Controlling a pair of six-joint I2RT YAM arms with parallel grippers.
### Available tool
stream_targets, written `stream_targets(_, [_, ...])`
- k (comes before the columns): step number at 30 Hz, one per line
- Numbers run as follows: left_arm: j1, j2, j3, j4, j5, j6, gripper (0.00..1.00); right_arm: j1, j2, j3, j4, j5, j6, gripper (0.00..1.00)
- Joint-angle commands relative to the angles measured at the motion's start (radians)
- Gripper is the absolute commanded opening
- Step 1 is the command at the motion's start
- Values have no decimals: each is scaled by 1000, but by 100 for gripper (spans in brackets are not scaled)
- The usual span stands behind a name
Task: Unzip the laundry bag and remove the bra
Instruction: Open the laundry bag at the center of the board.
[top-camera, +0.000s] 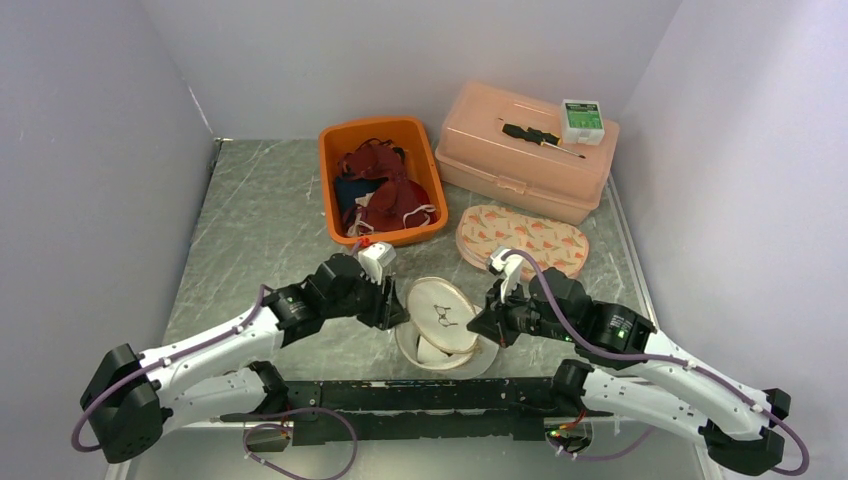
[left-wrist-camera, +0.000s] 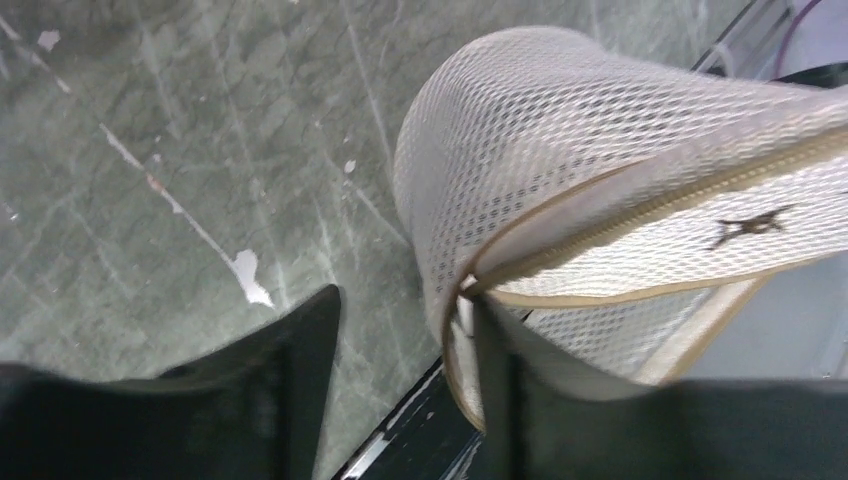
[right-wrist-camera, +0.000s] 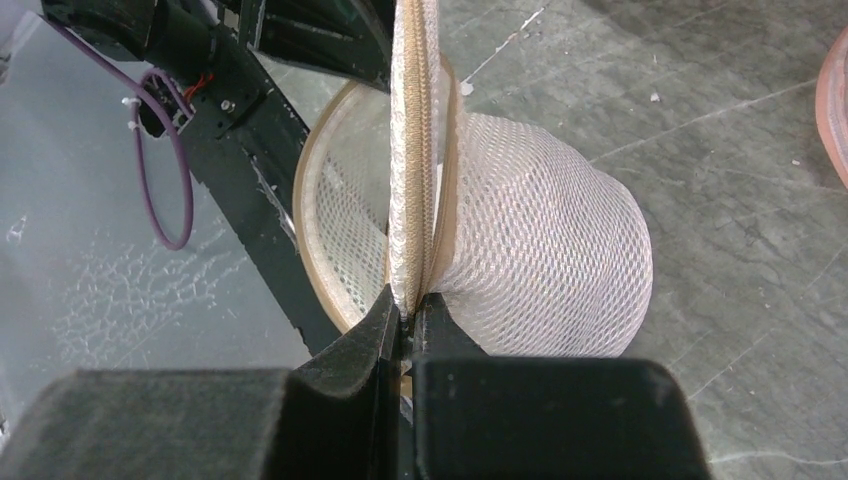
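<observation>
We see a grey, scratched table (top-camera: 260, 220). At its far end lie an orange bin (top-camera: 372, 126) and a peach box (top-camera: 510, 178), with a patterned pouch (top-camera: 525, 240) nearer. A mesh bag (top-camera: 440, 318) rests by the near edge.

Two robot arms (top-camera: 220, 350) (top-camera: 650, 365), one white mesh laundry bag (top-camera: 443, 312), one orange bin (top-camera: 326, 180), one pink case (top-camera: 495, 120), one screwdriver (top-camera: 540, 137), one patterned pouch (top-camera: 525, 240).
</observation>
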Motion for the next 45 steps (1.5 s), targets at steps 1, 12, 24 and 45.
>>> stream_targets(1, [23,-3,-11,98,55,5,39,-1,-5,-2,53,10,11,0])
stream_targets(12, [23,-128,-41,131,22,-115,3,-2,108,52,198,141,40,0])
stream_targets(24, [-121,-459,-144,101,-504,-399,3,-30,423,240,337,47,-90,0])
stream_targets(45, [-291,-297,-107,-170,-825,-618,18,-254,370,-78,421,-102,79,19])
